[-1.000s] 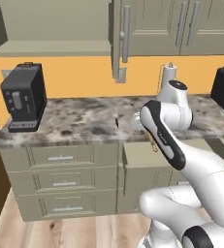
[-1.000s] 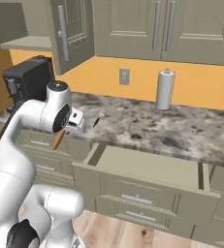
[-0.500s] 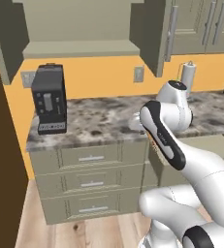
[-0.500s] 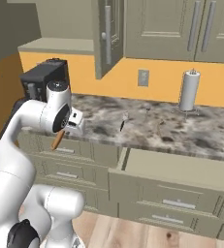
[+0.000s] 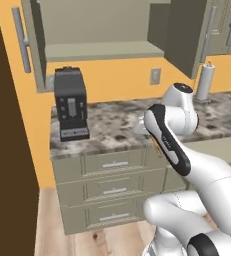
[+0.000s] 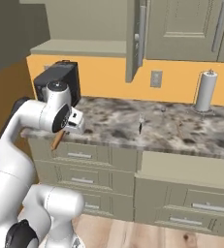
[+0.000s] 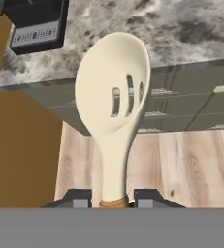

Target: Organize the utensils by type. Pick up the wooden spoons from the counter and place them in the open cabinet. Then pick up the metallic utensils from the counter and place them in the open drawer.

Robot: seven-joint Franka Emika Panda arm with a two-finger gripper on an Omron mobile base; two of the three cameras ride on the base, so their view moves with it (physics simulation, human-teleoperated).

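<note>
My gripper [image 7: 114, 199] is shut on the orange-brown handle of a wooden spoon [image 7: 114, 92] with a pale cream slotted bowl. From the right base view, the gripper [image 6: 72, 121] hangs in front of the counter's [image 6: 113, 121] left end, and the spoon's handle [image 6: 57, 140] sticks down and left. Up on the wall, the cabinet [image 5: 102, 50] stands open with a bare shelf. A thin dark-handled utensil [image 6: 140, 126] lies further right on the counter. The wide drawer [image 6: 181, 169] sticks out below the counter at the right.
A black coffee machine [image 5: 70, 102] stands on the counter's left end, under the open cabinet. A paper towel roll [image 6: 205, 91] stands at the back right. The cabinet door [image 6: 135, 38] juts out overhead. Stacked drawers [image 5: 112, 165] sit below the counter, above a wooden floor.
The whole picture has slid right, so the base has driven left along the counter. The coffee machine and open cabinet are now closer. The spoon stays gripped.
</note>
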